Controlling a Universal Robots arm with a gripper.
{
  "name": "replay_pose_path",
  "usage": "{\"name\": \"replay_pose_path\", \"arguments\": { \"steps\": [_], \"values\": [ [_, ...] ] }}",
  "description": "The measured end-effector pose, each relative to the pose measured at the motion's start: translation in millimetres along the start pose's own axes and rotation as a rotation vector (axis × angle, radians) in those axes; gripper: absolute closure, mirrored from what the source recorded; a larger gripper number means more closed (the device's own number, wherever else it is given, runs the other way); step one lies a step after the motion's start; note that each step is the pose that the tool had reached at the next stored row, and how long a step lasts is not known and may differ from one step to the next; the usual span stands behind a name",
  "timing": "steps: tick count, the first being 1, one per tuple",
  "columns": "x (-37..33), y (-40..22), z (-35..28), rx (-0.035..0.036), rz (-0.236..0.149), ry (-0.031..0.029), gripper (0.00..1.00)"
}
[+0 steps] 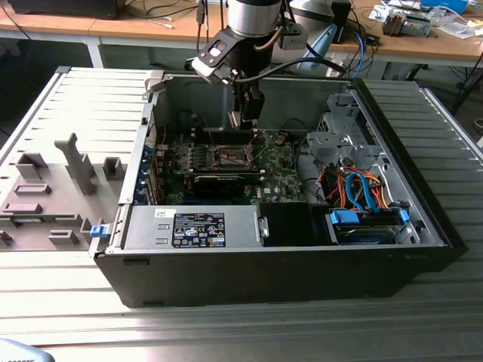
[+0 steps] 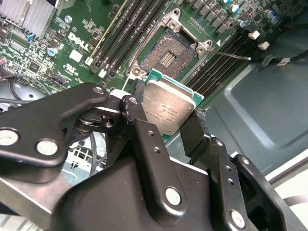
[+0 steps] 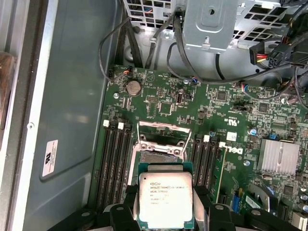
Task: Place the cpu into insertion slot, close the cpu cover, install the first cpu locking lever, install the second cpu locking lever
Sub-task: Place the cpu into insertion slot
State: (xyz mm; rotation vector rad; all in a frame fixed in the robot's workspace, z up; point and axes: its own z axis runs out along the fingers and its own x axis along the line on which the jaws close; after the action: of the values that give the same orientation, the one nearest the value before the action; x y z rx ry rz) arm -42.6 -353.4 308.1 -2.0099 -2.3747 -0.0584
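One step is in hand, the first: bringing the cpu to the insertion slot. The gripper is closed on the chip, with its two black fingers pressing on opposite edges. The silver face is turned toward the camera in both wrist views. In the exterior view the gripper hangs inside the open computer case, above the green circuit board. The chip is not in the socket yet; it is held over the board, near the slot and clearly apart from it. The dark centre of the slot lies bare, with nothing over it. As a judgement, the placing calls for squaring the chip's edges with the metal rim and lowering it flat, without tilt, because the contacts in the socket are probably delicate. Covering and locking are not begun.
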Motion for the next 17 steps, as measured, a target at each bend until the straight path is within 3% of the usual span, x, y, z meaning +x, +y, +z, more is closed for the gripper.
{"name": "replay_pose_path", "arguments": {
  "steps": [17],
  "values": [
    [0.0, 0.0, 0.0, -0.0009, 0.018, -0.0002, 0.46]
  ]
}}
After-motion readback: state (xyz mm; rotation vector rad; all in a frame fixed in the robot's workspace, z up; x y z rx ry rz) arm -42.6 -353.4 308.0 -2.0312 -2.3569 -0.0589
